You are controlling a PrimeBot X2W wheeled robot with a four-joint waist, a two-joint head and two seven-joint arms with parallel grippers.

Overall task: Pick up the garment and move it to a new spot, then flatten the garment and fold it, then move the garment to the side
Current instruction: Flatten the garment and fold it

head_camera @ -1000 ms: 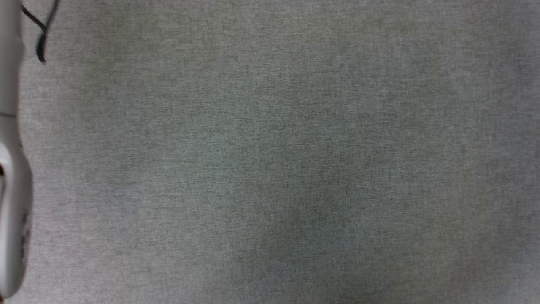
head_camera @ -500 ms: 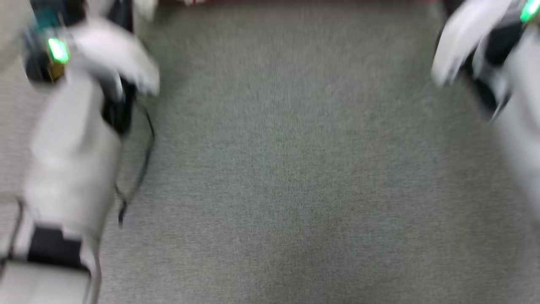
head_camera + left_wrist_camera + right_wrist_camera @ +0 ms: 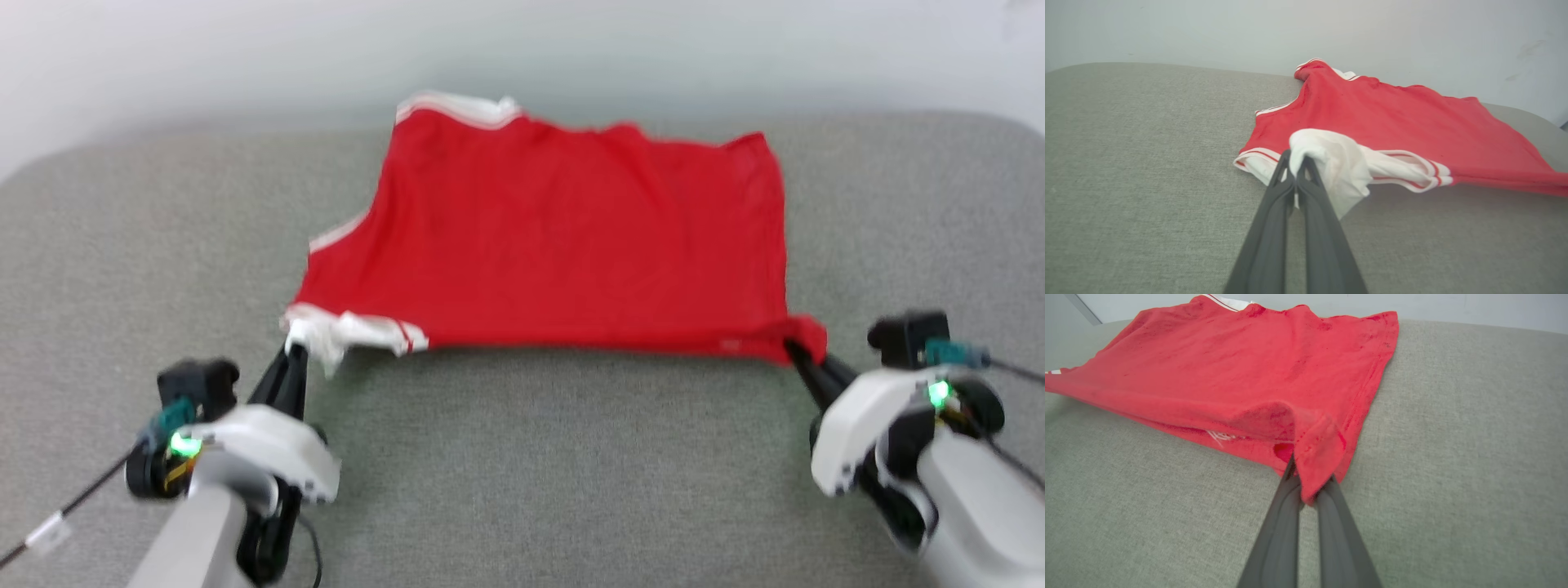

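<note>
While both grippers pinch its near edge, the bright red jersey T-shirt with white sleeves and red-and-white stripe trim (image 3: 563, 253) lies spread over the far half of the padded grey fabric surface (image 3: 522, 482). Its far hem almost reaches the far edge, below the pale wall (image 3: 245, 49).

The left gripper (image 3: 292, 353) has its two dark fingers closed tight on a bunched white sleeve (image 3: 1339, 163) at the shirt's near left corner. The right gripper (image 3: 796, 347) has its fingers clamped on a folded red corner at the near right. Between them the near edge runs almost straight and looks slightly raised off the cloth, while the rest rests flat with only light wrinkles.

This reads as the flattening step: the shirt is set down in its spot and is being drawn taut before folding.

The next move probably calls for:
- keeping even tension across the near edge
- lowering both corners to the surface together
- letting go without dragging the bunched sleeve, which will likely need smoothing out before any fold
</note>
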